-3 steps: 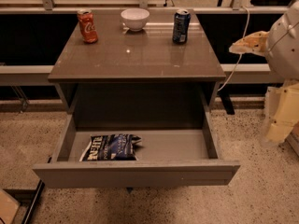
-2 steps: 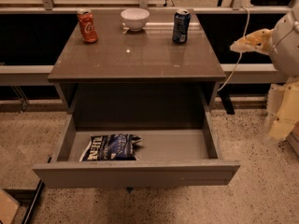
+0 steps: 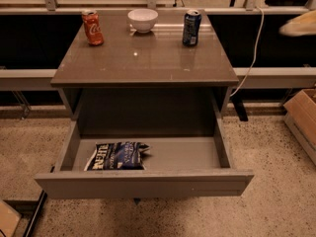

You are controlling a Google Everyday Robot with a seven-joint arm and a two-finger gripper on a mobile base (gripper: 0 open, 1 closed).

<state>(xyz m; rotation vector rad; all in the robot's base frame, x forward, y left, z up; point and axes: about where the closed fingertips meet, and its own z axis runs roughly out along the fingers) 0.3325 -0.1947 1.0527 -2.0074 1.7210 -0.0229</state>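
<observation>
Hovering at the 2 o'clock edge of view: pale gripper, state impossible to tell. Nearest thing, a blue aluminium drink can, stands upright on the grey tabletop, well apart at the gripper's 9 o'clock; label unreadable. Red drink can shows white Coca-Cola script.

A grey-brown table with a glossy top stands on a speckled beige terrazzo floor, its grey drawer pulled open. Behind it run dark panels and a pale ledge. A white cable hangs near the table's right edge, and a cardboard box sits further right. The gripper hangs at the upper right, well apart from the table.
</observation>
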